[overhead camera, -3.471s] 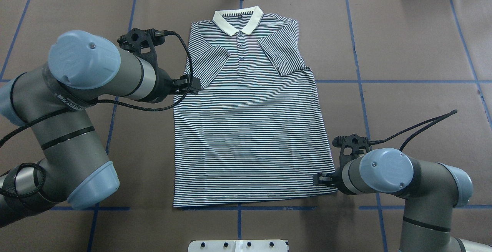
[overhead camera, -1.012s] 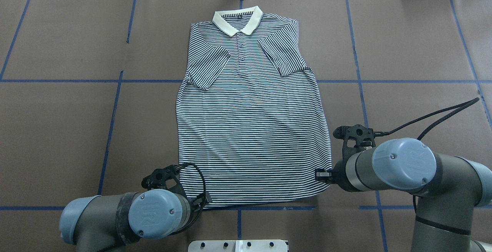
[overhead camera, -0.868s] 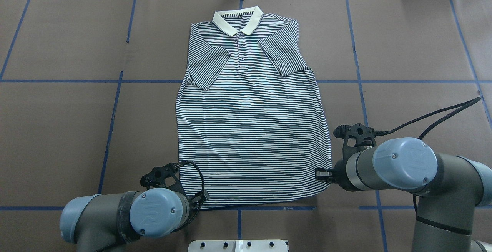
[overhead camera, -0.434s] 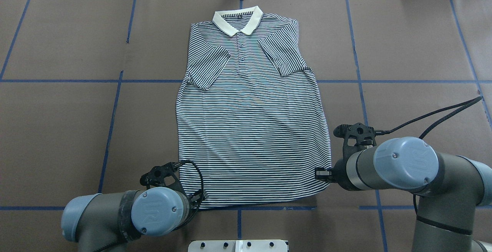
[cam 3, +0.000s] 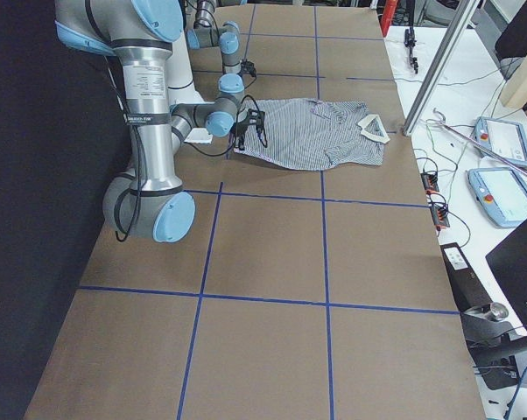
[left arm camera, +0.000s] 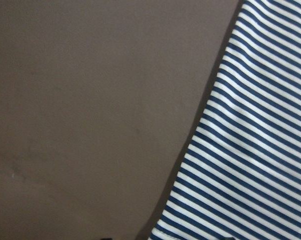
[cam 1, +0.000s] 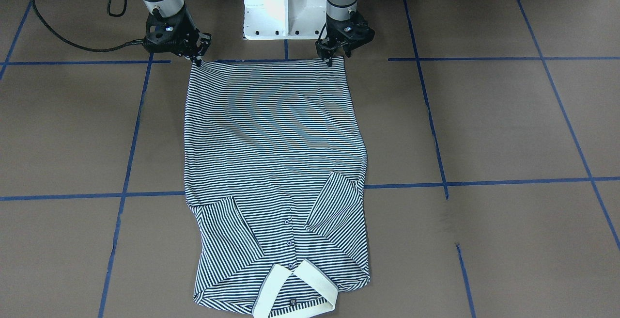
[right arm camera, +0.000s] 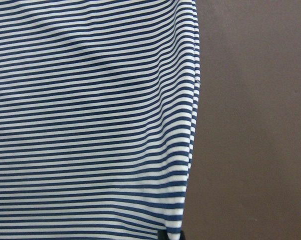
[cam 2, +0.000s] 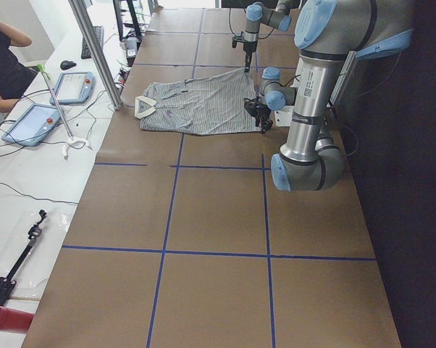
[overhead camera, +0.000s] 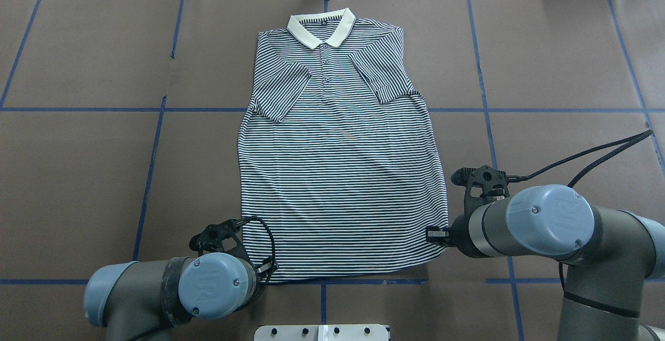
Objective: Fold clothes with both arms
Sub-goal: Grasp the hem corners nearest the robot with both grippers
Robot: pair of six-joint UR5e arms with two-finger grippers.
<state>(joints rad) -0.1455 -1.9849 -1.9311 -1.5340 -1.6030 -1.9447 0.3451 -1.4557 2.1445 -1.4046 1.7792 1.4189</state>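
The striped polo shirt (overhead camera: 337, 174) lies flat, collar (overhead camera: 322, 31) at the far side, both sleeves folded onto the chest. It also shows in the front-facing view (cam 1: 273, 153). My left gripper (overhead camera: 269, 272) is down at the near left hem corner (cam 1: 332, 58). Its wrist view shows only that corner of the shirt (left arm camera: 250, 150), and its jaws are still open. My right gripper (overhead camera: 434, 236) is shut on the near right hem corner (cam 1: 197, 58), and the shirt (right arm camera: 90, 125) fills the left part of its wrist view.
The brown table cover (overhead camera: 78, 174) has blue tape lines. The white pedestal base (cam 1: 283, 3) stands just behind the hem. Tablets and cables (cam 2: 37, 123) lie on the white bench beyond the collar end.
My left arm left the folded left sleeve and came down to the near left hem corner, then crept slightly nearer. My right gripper stayed on its corner and drew it a little inward.
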